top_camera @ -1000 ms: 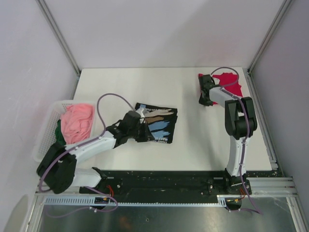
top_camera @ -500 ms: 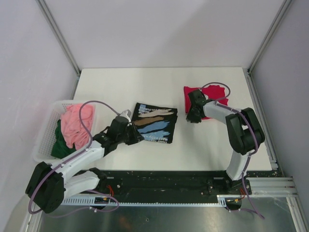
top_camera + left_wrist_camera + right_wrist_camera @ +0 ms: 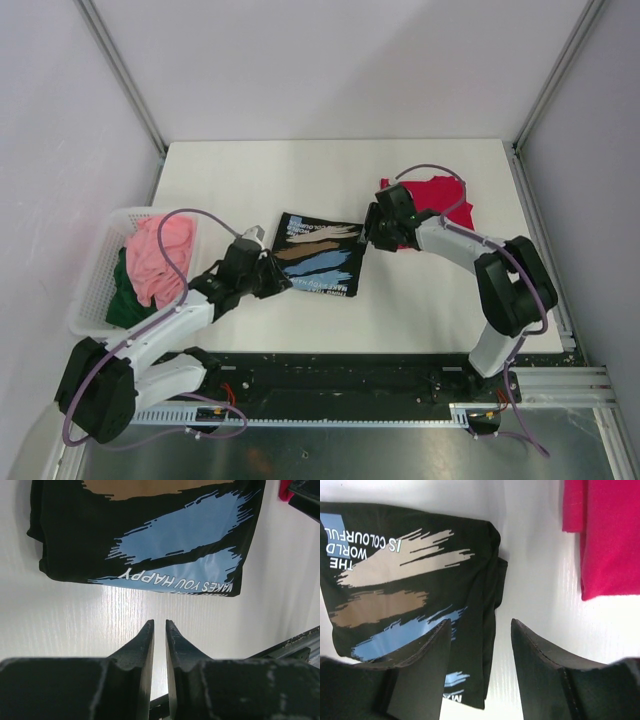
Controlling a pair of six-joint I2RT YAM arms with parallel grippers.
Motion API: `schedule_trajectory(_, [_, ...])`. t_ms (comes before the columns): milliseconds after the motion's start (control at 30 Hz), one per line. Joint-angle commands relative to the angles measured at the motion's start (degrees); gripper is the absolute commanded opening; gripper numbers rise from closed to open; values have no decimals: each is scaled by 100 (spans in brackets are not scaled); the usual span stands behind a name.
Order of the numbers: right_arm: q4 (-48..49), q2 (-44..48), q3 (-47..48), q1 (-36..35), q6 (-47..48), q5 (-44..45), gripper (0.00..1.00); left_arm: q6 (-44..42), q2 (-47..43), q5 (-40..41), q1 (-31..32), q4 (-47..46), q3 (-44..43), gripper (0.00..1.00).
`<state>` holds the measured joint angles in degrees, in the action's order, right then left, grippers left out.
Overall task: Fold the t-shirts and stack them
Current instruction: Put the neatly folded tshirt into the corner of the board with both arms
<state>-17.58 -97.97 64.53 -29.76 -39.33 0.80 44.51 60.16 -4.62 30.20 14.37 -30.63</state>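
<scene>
Fingers point(image 3: 140, 655) of the left pincer point(image 3: 159, 626) stand only a sliver apart, and we see nothing between them. They point at bare tabletop point(image 3: 70, 615), just short of the near edge of the black t-shirt point(image 3: 150, 535).

Off to the left we find a white lattice basket point(image 3: 92, 262) at the tabletop's edge. It holds a pink garment point(image 3: 160, 255), with a dark green garment point(image 3: 124, 302) showing beneath it on the near side.

From above, the black t-shirt lies flat near the middle of the tabletop, folded into a rough rectangle. Its print faces up, with brush strokes of blue, brown and beige and white lettering.

At its right edge we see the right pincer point(image 3: 480, 627), its jaws spread wide and holding nothing. It hangs over the shirt's right border and the white strip beside it.

Farther back and to the right lies the red t-shirt point(image 3: 610, 540), flat on the tabletop with uneven edges. A band of bare surface separates it from the black one. In the overhead view the right arm covers part of its left side, so we cannot tell how neatly it is folded.
</scene>
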Motion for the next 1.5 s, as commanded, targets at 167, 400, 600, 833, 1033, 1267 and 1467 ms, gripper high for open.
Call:
schedule_trajectory(167, [1002,-687,56,111,-334,-301,58,-214,-147,134,-121,140,-100,20])
schedule_trajectory(400, [1069,-1023,58,217,-484,-177,58,-312,-268,165,-297,278,-66,20])
schedule_trajectory(600, [1303,-1228,62,227,-644,-316,50,-350,-279,240,-452,351,-70,21])
schedule_trajectory(833, [1356,-1337,225,352,-662,-361,21,-341,-277,378,-753,390,-34,32])
schedule_trajectory(1033, [1175,-1432,602,423,-374,-322,7,-552,48,441,-857,389,-138,42])
schedule_trajectory(1267, [992,-1601,1002,427,-149,-313,4,-802,671,615,-870,371,-494,43])
schedule_trajectory(1467, [927,-1697,1110,427,-82,-344,3,-876,1189,522,-882,187,-737,40])
